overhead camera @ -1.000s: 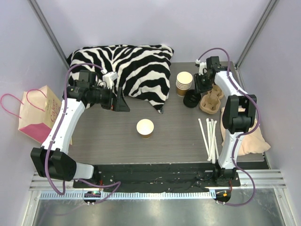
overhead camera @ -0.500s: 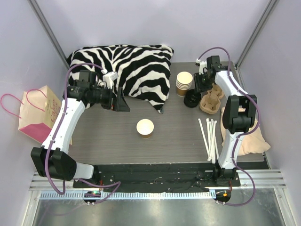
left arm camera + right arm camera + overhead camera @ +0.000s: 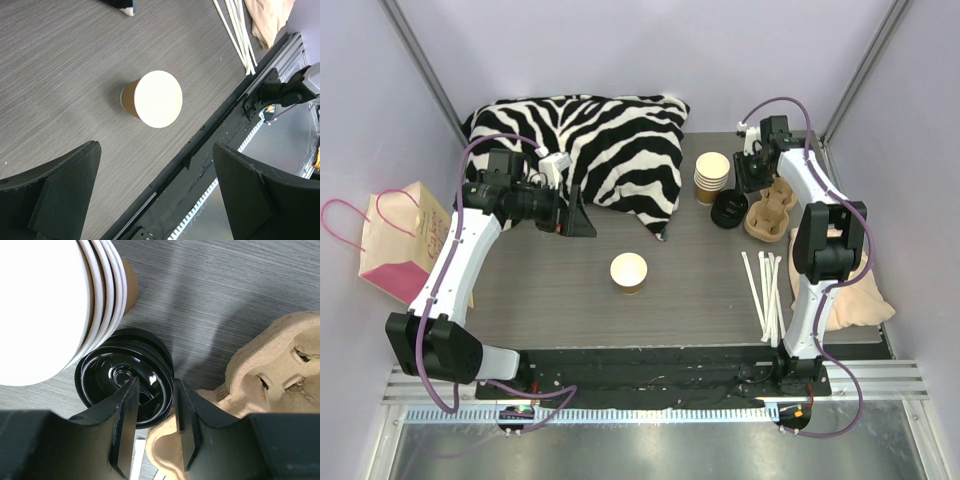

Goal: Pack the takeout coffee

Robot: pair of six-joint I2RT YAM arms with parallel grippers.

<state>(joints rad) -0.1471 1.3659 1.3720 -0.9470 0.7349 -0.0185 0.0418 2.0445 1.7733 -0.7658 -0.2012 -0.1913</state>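
Observation:
A lone brown paper cup (image 3: 629, 271) with no lid stands upright mid-table, also visible below my left wrist (image 3: 154, 98). No lidded takeout coffee is in view. My left gripper (image 3: 582, 221) hovers left of that cup, open with nothing between its fingers (image 3: 154, 150). A stack of black lids (image 3: 125, 377) lies at the back right (image 3: 729, 210). My right gripper (image 3: 155, 386) hangs over the stack's right rim, one finger above the top lid's inside, the other outside it. The jaws stand apart, not pinching the rim.
A stack of lidless cream-rimmed cups (image 3: 712, 176) stands left of the lids. A cardboard cup carrier (image 3: 769, 212) lies right of them, touching the lids. White straws (image 3: 766, 288), a beige cloth (image 3: 860, 300), a zebra pillow (image 3: 600, 145) and a pink paper bag (image 3: 404, 243) surround the table.
My right gripper has barely moved over the lid stack. The left arm and the cups have not moved.

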